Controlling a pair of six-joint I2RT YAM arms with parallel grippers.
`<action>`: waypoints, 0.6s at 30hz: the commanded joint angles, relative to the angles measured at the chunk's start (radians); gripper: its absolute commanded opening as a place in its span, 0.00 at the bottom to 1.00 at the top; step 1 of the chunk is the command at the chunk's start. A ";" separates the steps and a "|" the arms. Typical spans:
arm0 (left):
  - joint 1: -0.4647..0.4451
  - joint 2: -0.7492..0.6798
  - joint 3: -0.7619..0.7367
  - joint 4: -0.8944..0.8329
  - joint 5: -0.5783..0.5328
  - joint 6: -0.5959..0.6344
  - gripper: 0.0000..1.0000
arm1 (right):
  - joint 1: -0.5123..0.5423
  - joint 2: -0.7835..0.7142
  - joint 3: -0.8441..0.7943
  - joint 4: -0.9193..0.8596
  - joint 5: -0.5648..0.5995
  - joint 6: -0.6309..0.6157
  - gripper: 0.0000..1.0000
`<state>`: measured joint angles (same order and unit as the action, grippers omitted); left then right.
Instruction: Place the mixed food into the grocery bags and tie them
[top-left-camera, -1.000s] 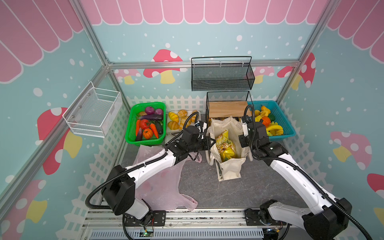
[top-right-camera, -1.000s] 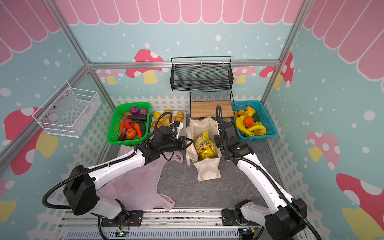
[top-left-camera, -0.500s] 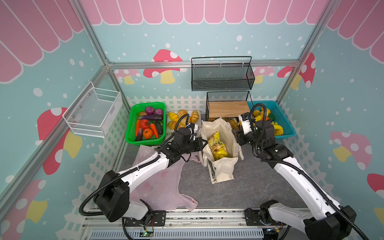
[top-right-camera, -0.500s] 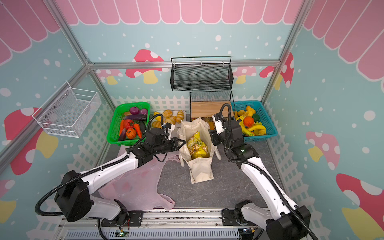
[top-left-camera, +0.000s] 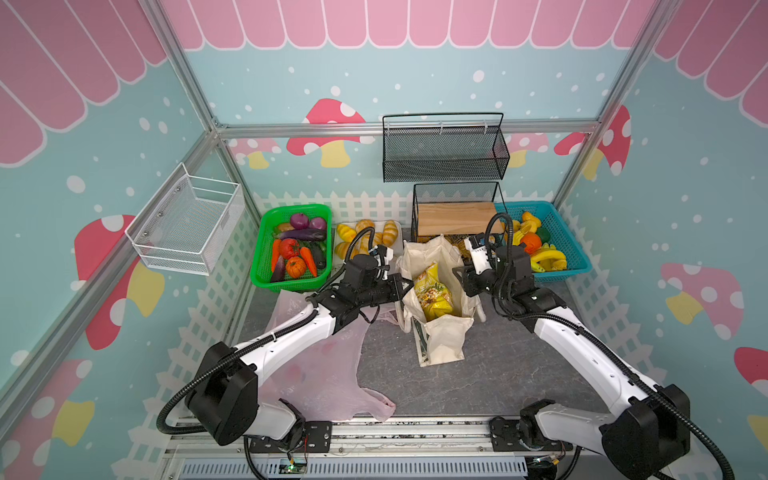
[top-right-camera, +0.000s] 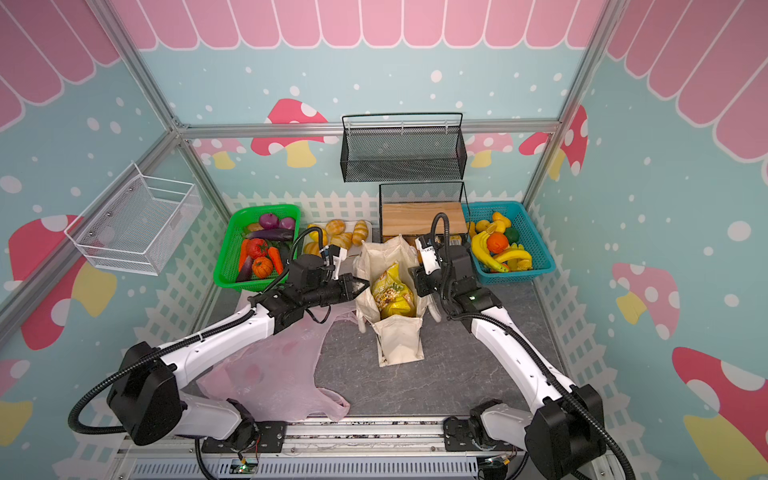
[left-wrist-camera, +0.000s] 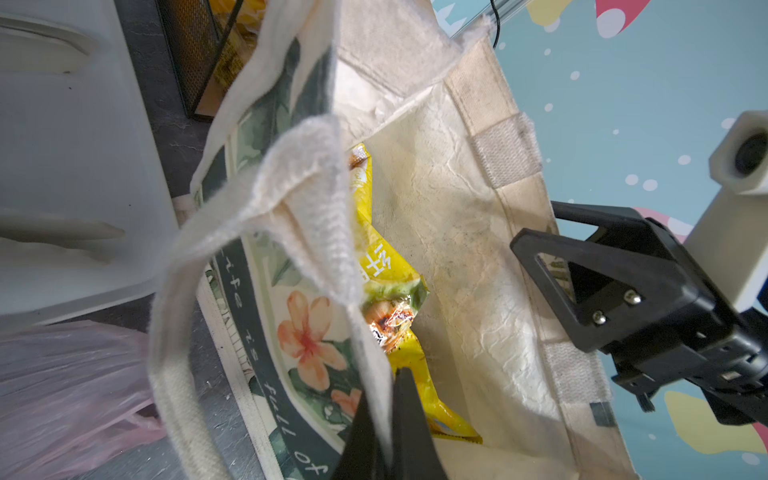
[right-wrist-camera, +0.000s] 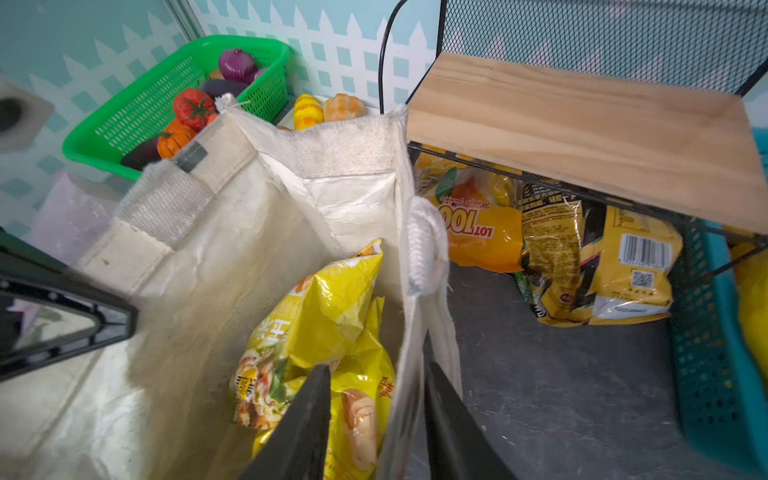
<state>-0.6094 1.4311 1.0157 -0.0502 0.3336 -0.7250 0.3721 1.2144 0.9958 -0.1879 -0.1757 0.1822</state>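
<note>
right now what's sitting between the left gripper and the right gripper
The open canvas tote, with yellow chip bags inside it, lies between the left gripper and the right gripper. Both top views show it.

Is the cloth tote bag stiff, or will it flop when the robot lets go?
Probably floppy: the canvas tote has creased, bending walls, and the left gripper is pinching its rim. Likely light too, with only yellow chip bags showing inside. It may sag rather than tip.
</note>
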 joint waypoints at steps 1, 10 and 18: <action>0.017 -0.023 0.035 -0.019 -0.066 0.042 0.00 | -0.001 -0.006 -0.026 0.066 -0.067 0.021 0.33; 0.020 -0.026 0.045 -0.049 -0.032 0.036 0.40 | -0.006 0.003 0.016 -0.049 0.241 -0.060 0.00; 0.051 -0.189 -0.026 -0.179 -0.123 0.092 0.79 | -0.140 -0.098 0.024 -0.156 0.348 -0.101 0.00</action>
<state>-0.5766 1.3033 1.0199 -0.1532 0.2672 -0.6643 0.2775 1.1713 0.9962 -0.2928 0.0910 0.1192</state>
